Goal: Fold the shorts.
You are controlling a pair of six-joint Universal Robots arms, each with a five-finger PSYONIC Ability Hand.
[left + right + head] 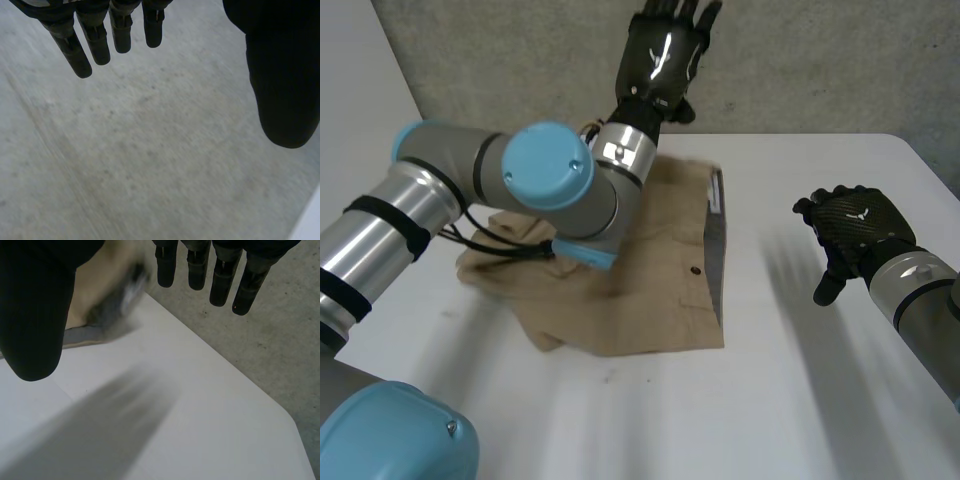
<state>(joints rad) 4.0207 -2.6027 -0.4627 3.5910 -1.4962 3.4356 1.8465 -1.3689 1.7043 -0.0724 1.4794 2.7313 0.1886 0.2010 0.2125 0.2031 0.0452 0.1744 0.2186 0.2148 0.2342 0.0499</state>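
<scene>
1. Left hand (665, 52): raised beyond the far edge of the table (800, 400), fingers straight and spread, gripping nothing.
2. Right hand (855, 228): hovering over bare table, fingers loosely extended, empty.
3. Shorts (650, 300): lying rumpled and seemingly part-doubled under the left forearm, well behind that hand's fingertips; near the right hand's thumb side, not touching.
4. Probably best: lower both hands to opposite edges and pinch every layer before lifting.
5. Flatten the bunched part beside the left arm first; otherwise risk a crooked fold.
</scene>
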